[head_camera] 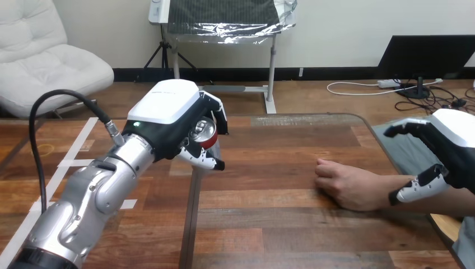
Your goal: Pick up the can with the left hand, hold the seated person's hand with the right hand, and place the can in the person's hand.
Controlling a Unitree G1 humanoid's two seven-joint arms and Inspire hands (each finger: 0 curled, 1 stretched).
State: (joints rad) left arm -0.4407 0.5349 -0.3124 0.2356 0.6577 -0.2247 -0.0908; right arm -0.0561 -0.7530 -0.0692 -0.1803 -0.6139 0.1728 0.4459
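My left hand (168, 120) is raised over the table's left part, its fingers and thumb curled round a red can (204, 133) with a silver top. The can is tilted, its top turned towards me. The person's hand (343, 182) rests knuckles-up on the table at the right, loosely closed. My right hand (448, 151) hovers beside and above the person's wrist, its fingers spread in an arch and its thumb below, apart from the wrist and holding nothing.
The wooden table (280, 224) runs across the view, with its rounded far edge at the upper right. A dark seam runs down the tabletop below the can.
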